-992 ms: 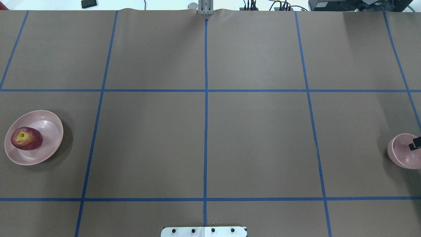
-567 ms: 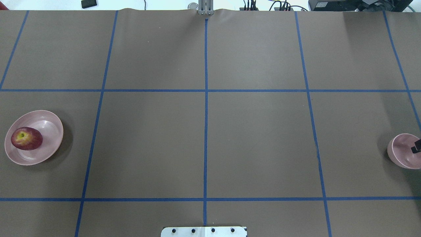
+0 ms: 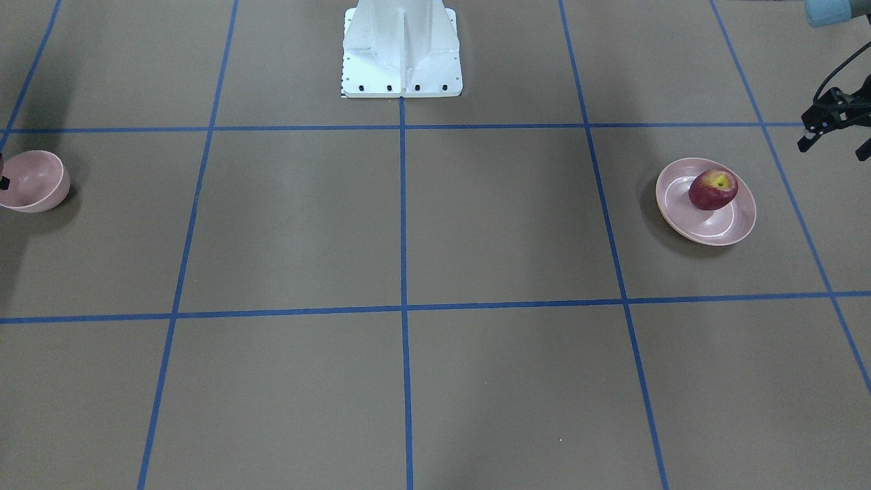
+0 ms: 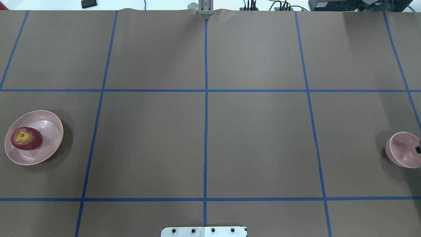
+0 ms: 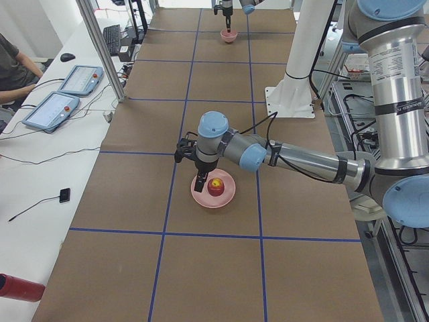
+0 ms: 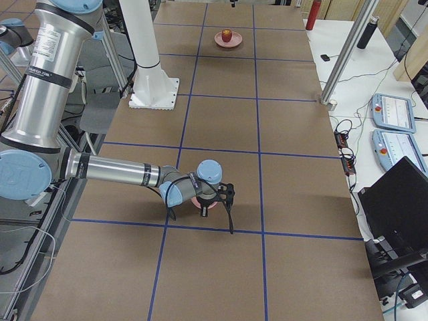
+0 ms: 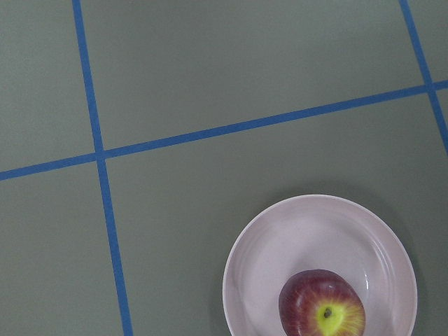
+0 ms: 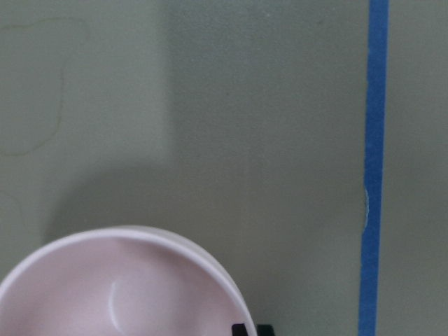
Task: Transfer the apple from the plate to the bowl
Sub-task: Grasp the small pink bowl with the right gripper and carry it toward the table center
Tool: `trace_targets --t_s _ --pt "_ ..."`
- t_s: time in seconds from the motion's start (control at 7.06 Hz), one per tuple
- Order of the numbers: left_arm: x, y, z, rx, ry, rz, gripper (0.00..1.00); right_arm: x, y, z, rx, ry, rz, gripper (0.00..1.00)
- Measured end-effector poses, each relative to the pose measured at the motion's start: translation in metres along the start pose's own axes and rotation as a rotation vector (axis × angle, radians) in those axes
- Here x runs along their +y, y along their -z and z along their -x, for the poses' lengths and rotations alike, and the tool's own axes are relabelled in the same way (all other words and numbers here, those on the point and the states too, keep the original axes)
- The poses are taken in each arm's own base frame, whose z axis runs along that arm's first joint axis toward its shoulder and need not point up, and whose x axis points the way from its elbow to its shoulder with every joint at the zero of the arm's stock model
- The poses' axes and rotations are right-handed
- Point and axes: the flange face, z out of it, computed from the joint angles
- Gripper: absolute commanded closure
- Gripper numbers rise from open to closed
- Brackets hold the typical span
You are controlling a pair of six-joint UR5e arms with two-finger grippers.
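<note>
Apple (image 4: 26,138): lies on the plate (image 4: 51,130), off-centre toward the side away from the table's middle, yellow stem hollow facing up.
Plate: sits flat on the brown table (image 4: 256,138) at the robot's left end, inside one square of the blue tape grid (image 4: 206,131).
Bowl (image 4: 403,151): stands at the opposite, right end, well apart from plate and apple.
Left gripper (image 3: 835,144): hangs near the plate, off to one side of it (not over the apple); fingers point down and are spread wide, with nothing between them.
Right gripper (image 4: 418,149): sits at the bowl's outer rim. Only dark fingertips show, cut off at the picture edges, but it is closed on the bowl, pinching the rim.
Robot base (image 3: 401,47): white pedestal, midway along the table's near edge.
</note>
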Motion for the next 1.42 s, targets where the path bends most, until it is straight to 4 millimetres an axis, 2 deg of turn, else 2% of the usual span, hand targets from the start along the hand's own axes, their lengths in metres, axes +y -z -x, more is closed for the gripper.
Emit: trace_targets --t_s 0.14,0.28,0.43,0.57,0.71,0.85,0.99,1.13,1.28,1.42 --pt "-0.001 0.0 -0.001 0.001 -0.001 -0.001 0.02 -0.011 0.014 0.025 -0.035 -0.008 -0.012 1.0" --pt "-0.001 0.0 -0.001 0.001 0.0 -0.001 0.02 -0.043 0.035 0.07 -0.068 -0.043 -0.028 1.0" --pt "-0.002 -0.001 0.0 0.001 0.0 0.001 0.02 -0.09 0.058 0.138 -0.091 -0.094 -0.034 1.0" --pt "-0.004 -0.001 -0.002 0.002 0.013 0.0 0.02 -0.13 0.072 0.222 -0.106 -0.135 -0.019 1.0" --pt "-0.009 -0.002 -0.007 0.007 0.04 -0.003 0.02 -0.16 0.073 0.317 -0.113 -0.18 0.001 1.0" --pt "-0.014 -0.005 -0.016 0.015 0.054 -0.001 0.02 -0.177 0.067 0.416 -0.118 -0.234 0.014 1.0" --pt "-0.016 -0.007 -0.022 0.02 0.056 0.002 0.02 -0.185 0.059 0.497 -0.121 -0.274 0.023 1.0" --pt "-0.017 -0.008 -0.025 0.022 0.055 0.005 0.02 -0.192 0.051 0.561 -0.112 -0.302 0.019 1.0" --pt "-0.017 -0.009 -0.026 0.023 0.054 0.007 0.02 -0.195 0.04 0.602 -0.104 -0.31 0.011 1.0" --pt "-0.017 -0.01 -0.027 0.024 0.053 0.009 0.02 -0.195 0.027 0.62 -0.107 -0.306 0.002 1.0"
